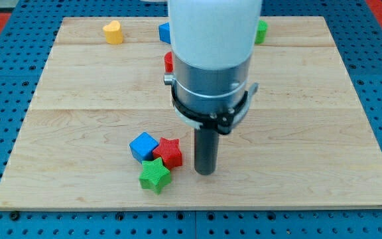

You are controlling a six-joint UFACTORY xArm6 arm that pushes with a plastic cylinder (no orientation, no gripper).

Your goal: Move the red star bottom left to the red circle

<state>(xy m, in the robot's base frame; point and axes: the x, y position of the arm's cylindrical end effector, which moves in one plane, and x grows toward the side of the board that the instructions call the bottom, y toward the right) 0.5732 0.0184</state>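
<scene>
The red star (170, 152) lies near the view's bottom, left of centre, touching a blue cube (143, 146) on its left and a green star (154, 174) below it. My tip (205, 172) rests on the board just right of the red star, a small gap apart. The red circle (168, 62) shows only as a red sliver at the arm's left edge, towards the view's top; most of it is hidden behind the arm.
A yellow heart (113, 31) sits at the top left. A blue block (164, 31) and a green block (262, 31) peek out on either side of the arm at the top. The wooden board (310, 133) ends at blue pegboard.
</scene>
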